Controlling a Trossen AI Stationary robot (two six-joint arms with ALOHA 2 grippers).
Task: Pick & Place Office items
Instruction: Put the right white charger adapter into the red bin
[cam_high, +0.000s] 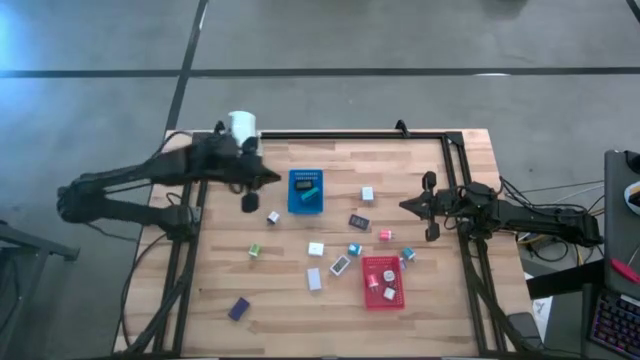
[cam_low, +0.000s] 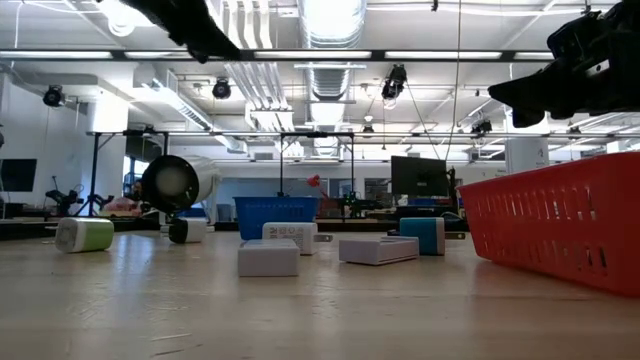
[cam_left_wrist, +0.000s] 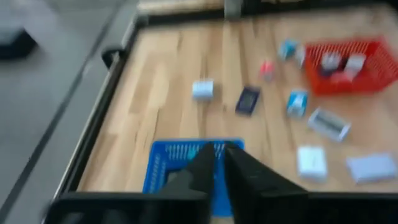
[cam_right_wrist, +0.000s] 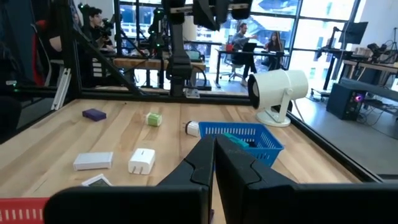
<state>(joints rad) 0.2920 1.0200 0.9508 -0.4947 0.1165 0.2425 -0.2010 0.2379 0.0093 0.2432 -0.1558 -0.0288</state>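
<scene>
On wood planks (cam_high: 300, 290), mesh-walled rectangular trays (cam_high: 382, 283).

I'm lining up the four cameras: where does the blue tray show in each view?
High view: blue tray, upper centre of the table.
Low view: far back, centre.
Left wrist view: bottom, behind the fingers.
Right wrist view: centre right.
Shared landmark: the red tray.

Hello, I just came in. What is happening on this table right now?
Two robot arms are sorting small office items into trays. The left gripper hangs beside the blue tray, its jaws slightly open and empty. The right gripper waits at the table's right side, shut. The red tray holds a few pieces; most, like the purple block, lie scattered on the wood.
</scene>
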